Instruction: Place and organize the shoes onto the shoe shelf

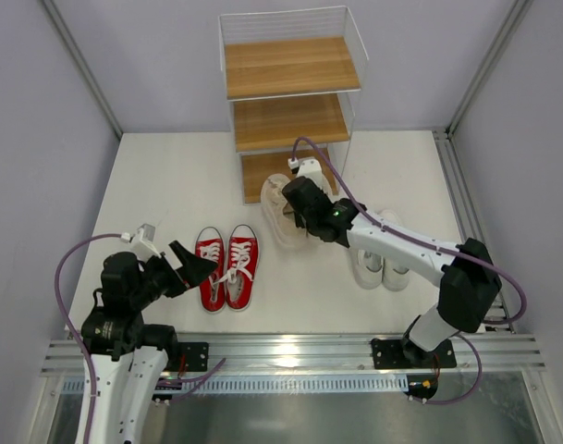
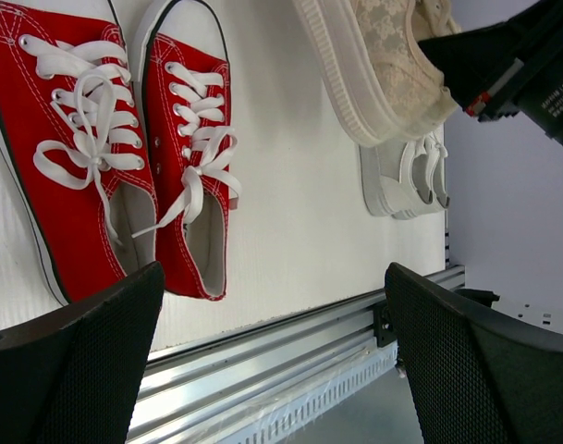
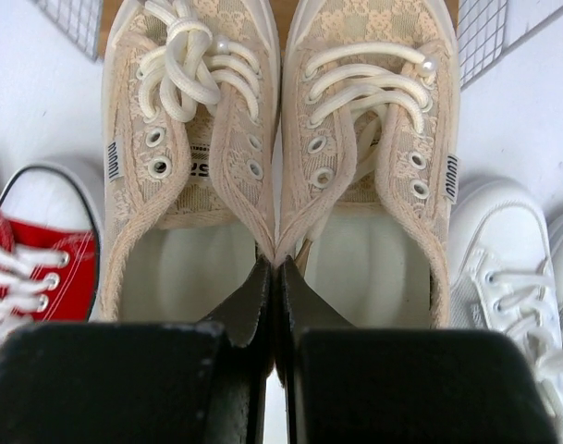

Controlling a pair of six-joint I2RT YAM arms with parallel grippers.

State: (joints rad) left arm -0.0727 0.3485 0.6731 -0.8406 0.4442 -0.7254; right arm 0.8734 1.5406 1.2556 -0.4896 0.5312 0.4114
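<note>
Clamped shut, my right jaws pinch the two inner collars of the beige pair together, so both shoes are held side by side in one grip. The pinch sits at the back of the lacing, just where the two openings meet, and the heels run back on either side of the jaws. The toes point away from me toward the shoe shelf. In the right wrist view they reach the front edge of its lowest board, with the white wire frame showing past each toe. From the left wrist view I can see the side edge of one beige sole, but I cannot tell whether the pair is clear of the surface or touching it.

My left jaws stand wide open with nothing between them, hanging over the surface well in front of the shelf and off to its left side. The red pair lies flat just beside them, shoes touching along their length, white toe caps aimed at the shelf.

The white pair rests in front of the shelf toward its right side, partly hidden under my right arm.
</note>
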